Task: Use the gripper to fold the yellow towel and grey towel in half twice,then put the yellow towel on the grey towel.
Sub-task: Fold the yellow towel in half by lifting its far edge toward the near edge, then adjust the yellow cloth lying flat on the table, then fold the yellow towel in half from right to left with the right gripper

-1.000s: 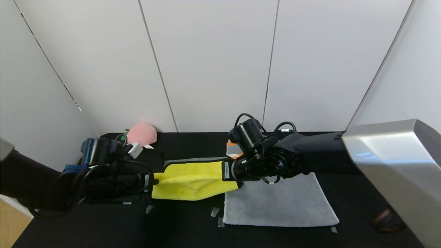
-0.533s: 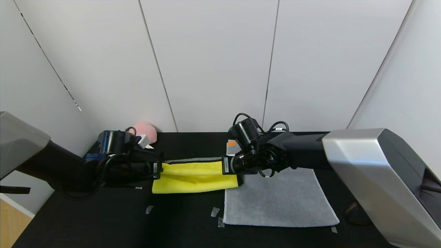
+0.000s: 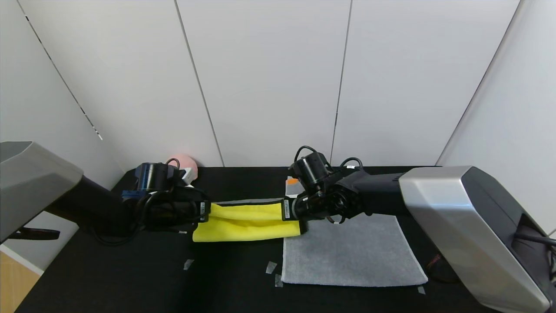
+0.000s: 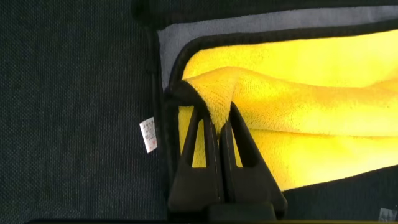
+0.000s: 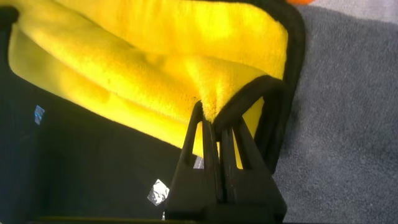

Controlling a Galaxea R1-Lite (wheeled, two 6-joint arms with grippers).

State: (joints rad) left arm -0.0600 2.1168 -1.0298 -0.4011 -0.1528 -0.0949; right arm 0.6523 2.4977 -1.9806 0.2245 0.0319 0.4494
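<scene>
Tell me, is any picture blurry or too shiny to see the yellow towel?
Head view: evenly lit, no glare, the yellow towel sharp between the left gripper and right gripper; the black table is dark, swallowing shadows. Left wrist view: towel fluff crisp, fingers near-black silhouettes. Right wrist view: the same, grey towel clear beside it.

The yellow towel [image 4: 298,99] is showing a fluffy, deep-pile cloth with a smooth dark woven trim, bunching between the matt black plastic fingers [image 4: 198,163] of the left gripper [image 4: 219,134]. Just beside the right gripper [image 5: 211,134] fingers [image 5: 239,163], also matt black plastic, the grey towel [image 5: 348,118] is looking like short, looped terry. The table [image 4: 68,112] covering beside the fingers is reading as coarse, matt black woven fabric.
</scene>
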